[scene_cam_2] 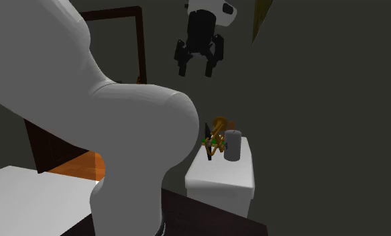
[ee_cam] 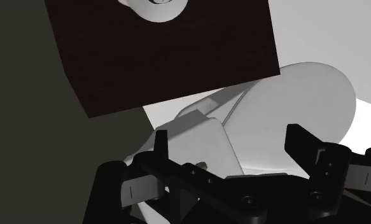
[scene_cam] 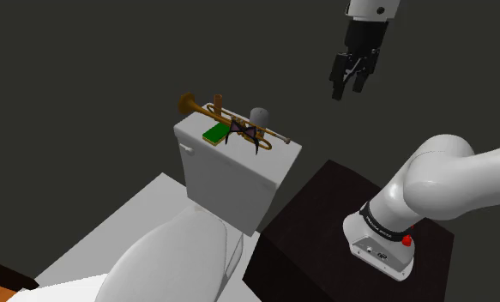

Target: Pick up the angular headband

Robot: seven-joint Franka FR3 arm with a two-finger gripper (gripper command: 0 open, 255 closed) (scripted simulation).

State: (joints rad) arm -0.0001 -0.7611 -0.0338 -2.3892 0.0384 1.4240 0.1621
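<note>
Arm (scene_cam: 445,180) rises from stand (scene_cam: 325,227); claw (scene_cam: 348,88) hangs high, spread apart, empty. On tank (scene_cam: 231,176): one headband (scene_cam: 243,133), one trumpet (scene_cam: 207,109), one green block (scene_cam: 216,134), one grey cylinder (scene_cam: 259,116).

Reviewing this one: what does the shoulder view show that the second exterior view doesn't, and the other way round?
The shoulder view adds the toilet bowl in front of the tank and the red button on the arm's base. The second exterior view adds a dark frame on the wall behind the arm. Both share the open gripper, high up and clear of the tank, which carries the dark angular headband, a brass trumpet and a grey cylinder.
</note>
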